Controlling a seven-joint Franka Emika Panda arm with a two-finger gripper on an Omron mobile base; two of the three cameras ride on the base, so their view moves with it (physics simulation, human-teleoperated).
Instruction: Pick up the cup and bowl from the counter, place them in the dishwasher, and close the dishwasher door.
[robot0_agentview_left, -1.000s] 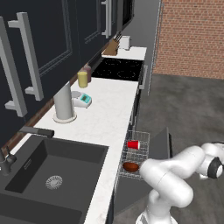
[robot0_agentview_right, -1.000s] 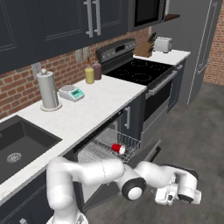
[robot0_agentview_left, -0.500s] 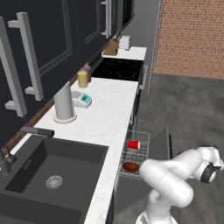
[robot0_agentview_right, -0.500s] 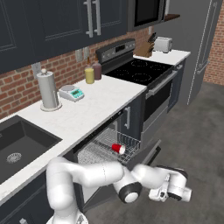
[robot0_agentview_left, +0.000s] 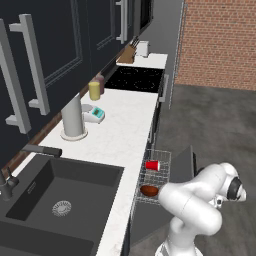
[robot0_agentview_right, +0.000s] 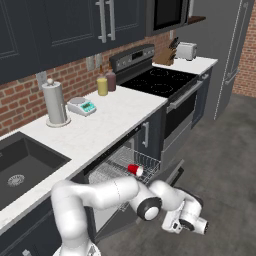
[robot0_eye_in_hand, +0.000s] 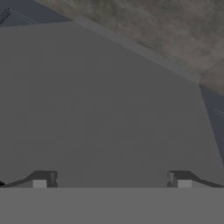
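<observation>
So the red cup (robot0_agentview_left: 152, 165) is lying on its side in the silver wire-grid rack (robot0_agentview_left: 162, 156) of the dishwasher (robot0_agentview_right: 117, 172), white inside facing out, and the little dark reddish-brown bowl (robot0_agentview_left: 149, 190) sits in the same rack, nearer the base and just apart from the cup. The rack is pulled out below the edge of the white speckled stone counter (robot0_agentview_left: 125, 135), which is smooth and flat with a black sink (robot0_agentview_left: 55, 200) and a black cooktop (robot0_agentview_left: 137, 79) set into it. The flat dark grey dishwasher door (robot0_eye_in_hand: 100, 105) hangs open and tilted over the mottled grey floor (robot0_agentview_left: 220, 125); in the hand view its plain matte panel runs up to a straight pale edge with floor beyond it. The gripper (robot0_eye_in_hand: 111, 179) is some way off from that panel, fingers (robot0_eye_in_hand: 41, 179) spread wide with nothing between them. Loads of open floor on the far side of the door. A tall grey cylinder (robot0_agentview_left: 73, 117), yellow jar (robot0_agentview_left: 94, 90) and toaster (robot0_agentview_left: 143, 48) stand on the counter, brick wall (robot0_agentview_left: 220, 42) behind.
</observation>
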